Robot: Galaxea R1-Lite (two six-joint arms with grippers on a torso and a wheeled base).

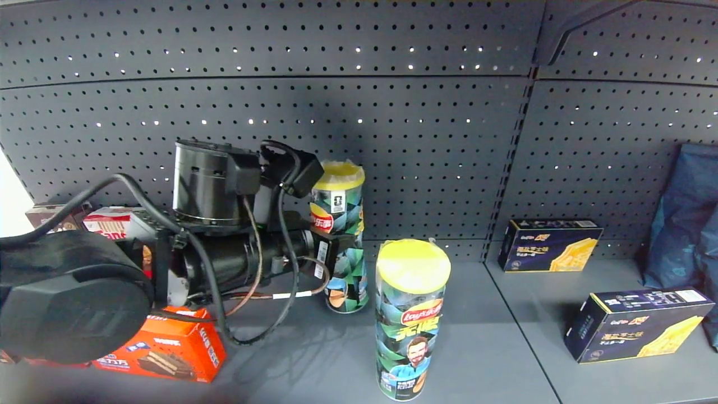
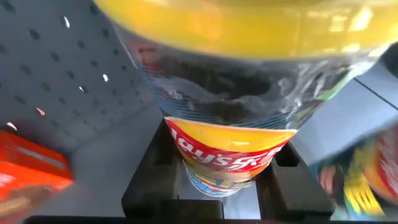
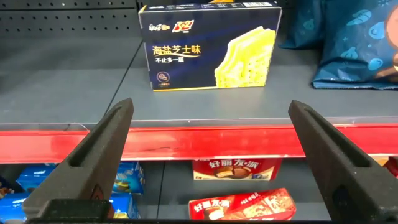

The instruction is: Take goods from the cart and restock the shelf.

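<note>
Two tall chip cans with yellow lids are at the grey shelf (image 1: 482, 336). The rear can (image 1: 338, 213) is being carried near the pegboard, and my left gripper (image 1: 336, 252) comes in from the left and is shut on its lower body. In the left wrist view that can (image 2: 224, 149) sits between the two black fingers (image 2: 149, 174) of the left gripper (image 2: 221, 180). The front can (image 1: 412, 320) stands free near the shelf edge. My right gripper (image 3: 210, 106) hangs open before the red shelf edge (image 3: 199, 134), facing a dark blue box (image 3: 211, 46).
Two dark blue boxes (image 1: 549, 244) (image 1: 636, 322) and blue bags (image 1: 687, 213) fill the right bay. An orange box (image 1: 168, 348) lies front left, under my arm, with red-and-white boxes (image 1: 109, 221) behind. The lower shelf holds red boxes (image 3: 236, 169) and blue packs (image 3: 127, 177).
</note>
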